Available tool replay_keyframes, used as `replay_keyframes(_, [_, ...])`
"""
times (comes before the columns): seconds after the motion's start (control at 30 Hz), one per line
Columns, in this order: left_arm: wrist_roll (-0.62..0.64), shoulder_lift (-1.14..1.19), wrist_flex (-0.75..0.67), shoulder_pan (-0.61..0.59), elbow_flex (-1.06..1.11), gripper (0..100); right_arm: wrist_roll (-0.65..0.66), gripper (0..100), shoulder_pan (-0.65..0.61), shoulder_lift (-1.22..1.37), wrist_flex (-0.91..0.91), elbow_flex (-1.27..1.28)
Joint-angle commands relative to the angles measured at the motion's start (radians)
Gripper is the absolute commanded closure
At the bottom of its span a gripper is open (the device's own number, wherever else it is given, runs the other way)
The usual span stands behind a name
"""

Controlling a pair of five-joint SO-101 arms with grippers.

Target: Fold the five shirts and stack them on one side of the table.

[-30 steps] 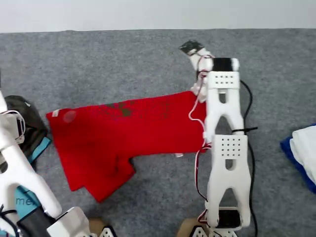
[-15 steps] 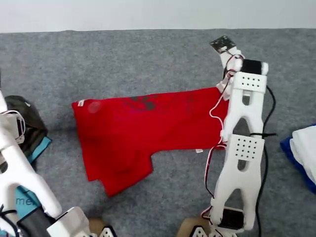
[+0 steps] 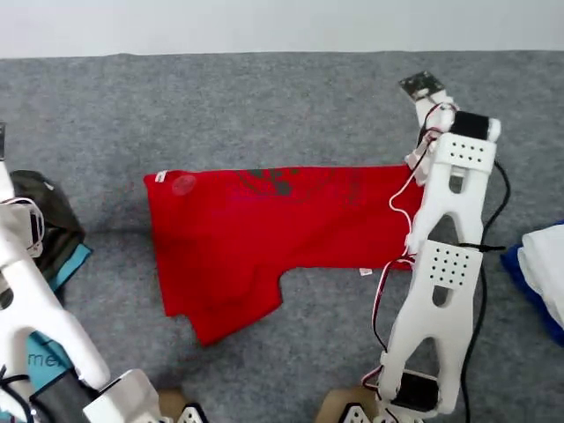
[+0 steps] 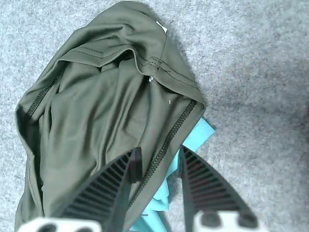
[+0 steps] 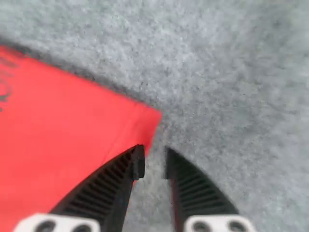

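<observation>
Bench [image 3: 264, 97] centre is occupied by red shirt [image 3: 264, 229], spread flat, presumably for folding. Right tool [image 5: 152, 155] is placed at its far right corner, jaws narrowly parted, no cloth seen between. Left tool [image 4: 157, 157] is held part open over olive shirt [image 4: 96, 111] and teal shirt [image 4: 199, 133] at left edge, judged parked by the unfolded pile.

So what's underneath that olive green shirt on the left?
A teal garment pokes out from under one edge of the olive green shirt. How far it runs beneath, and whether anything else lies there, is covered.
</observation>
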Motion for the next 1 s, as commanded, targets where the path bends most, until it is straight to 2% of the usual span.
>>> replay_keyframes(0.0, [-0.005,-0.046,-0.011,0.002,-0.007,86,-0.054,79.1,-0.039,-0.068,0.085,-0.150])
replay_keyframes(0.17, [-0.003,-0.046,-0.011,0.002,-0.007,86,-0.057,78.9,-0.090,-0.140,0.127,-0.212])
replay_keyframes(0.3, [-0.002,-0.046,-0.011,0.002,-0.007,86,-0.058,79.3,-0.137,-0.239,0.131,-0.098])
replay_keyframes(0.5, [-0.002,-0.046,-0.011,0.002,-0.007,86,-0.058,94.8,-0.197,-0.492,0.128,0.322])
replay_keyframes(0.6, [-0.002,-0.046,-0.011,0.002,-0.007,86,-0.058,98.4,-0.211,-0.627,0.127,0.568])
replay_keyframes(0.83, [-0.002,-0.046,-0.011,0.002,-0.007,86,-0.061,98.9,-0.153,-0.832,0.127,0.985])
replay_keyframes(0.97, [-0.002,-0.046,-0.011,0.002,-0.007,86,-0.117,90.4,-0.084,-0.880,0.125,1.131])
